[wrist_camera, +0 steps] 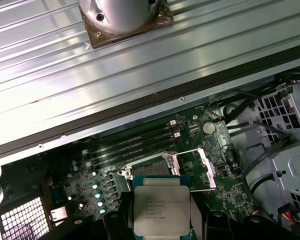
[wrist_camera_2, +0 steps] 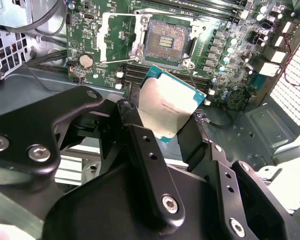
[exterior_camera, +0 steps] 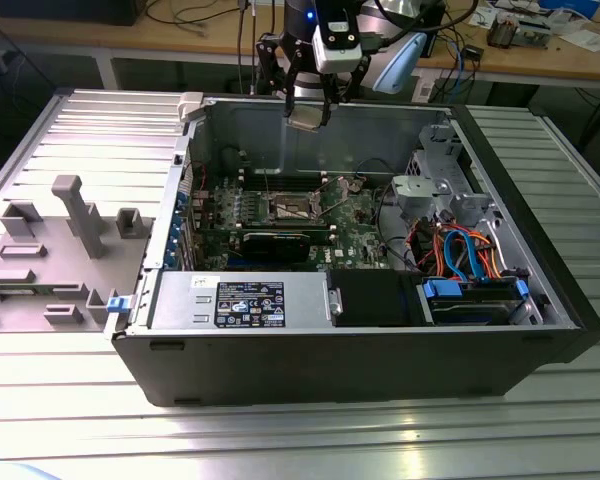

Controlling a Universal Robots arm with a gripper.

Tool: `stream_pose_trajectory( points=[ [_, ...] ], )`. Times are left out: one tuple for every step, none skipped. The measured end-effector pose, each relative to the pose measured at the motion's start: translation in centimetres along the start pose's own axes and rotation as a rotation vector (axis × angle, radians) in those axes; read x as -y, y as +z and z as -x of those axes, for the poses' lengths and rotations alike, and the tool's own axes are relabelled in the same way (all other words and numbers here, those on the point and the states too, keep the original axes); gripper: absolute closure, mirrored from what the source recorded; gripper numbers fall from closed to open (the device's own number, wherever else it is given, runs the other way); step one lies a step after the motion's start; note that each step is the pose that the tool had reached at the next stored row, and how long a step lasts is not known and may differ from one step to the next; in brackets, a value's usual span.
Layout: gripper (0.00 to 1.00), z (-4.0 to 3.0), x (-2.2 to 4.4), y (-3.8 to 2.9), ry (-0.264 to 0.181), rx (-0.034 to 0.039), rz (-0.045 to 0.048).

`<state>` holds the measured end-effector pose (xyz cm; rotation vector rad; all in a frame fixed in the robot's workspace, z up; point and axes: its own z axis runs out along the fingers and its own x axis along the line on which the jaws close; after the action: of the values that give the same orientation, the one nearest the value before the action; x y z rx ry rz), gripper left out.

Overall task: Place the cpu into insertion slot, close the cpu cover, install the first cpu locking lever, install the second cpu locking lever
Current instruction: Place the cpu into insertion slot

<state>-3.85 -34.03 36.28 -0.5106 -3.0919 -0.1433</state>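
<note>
One claw (wrist_camera_2: 163, 125), closed on the cpu (wrist_camera_2: 170, 104), hangs above the insertion slot (wrist_camera_2: 166, 44).

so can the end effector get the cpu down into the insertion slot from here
Probably yes: the end effector holds the cpu above the case, the insertion slot lies uncovered with the cpu cover swung aside, and nothing stands between.

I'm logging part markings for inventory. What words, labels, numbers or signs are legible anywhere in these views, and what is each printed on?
the cpu, held in the gripper: several lines of dark print on its metal top, too small to read.
black label on the silver box at the case's front: pale print and symbols, too small to read.
green circuit board: tiny white markings, unreadable.
Nothing can be quoted reliably.
</note>
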Motion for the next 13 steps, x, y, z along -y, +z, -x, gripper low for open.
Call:
stream_pose_trajectory(
  points=[
    [0.46,0.00,0.00,0.00,0.000,0.0000,0.0000],
    [0.46,0.00,0.00,0.00,0.001,0.0000,0.0000],
    [0.46,0.00,0.00,0.00,0.002,0.0001,0.0000],
    [0.46,0.00,0.00,0.00,0.002,0.0002,0.0001],
    [0.46,0.00,0.00,0.00,0.003,0.0003,0.0000],
    [0.46,0.00,0.00,0.00,0.004,0.0003,0.0000],
    [0.46,0.00,0.00,0.00,0.004,0.0004,0.0001],
    [0.46,0.00,0.00,0.00,0.004,0.0004,0.0000],
    [0.46,0.00,0.00,0.00,0.005,0.0004,0.0001],
    [0.46,0.00,0.00,0.00,0.005,0.0005,0.0001],
    [0.46,0.00,0.00,0.00,0.006,0.0005,0.0001],
    [0.46,0.00,0.00,0.00,0.006,0.0005,0.0001],
    [0.46,0.00,0.00,0.00,0.006,0.0006,0.0001]
  ],
)
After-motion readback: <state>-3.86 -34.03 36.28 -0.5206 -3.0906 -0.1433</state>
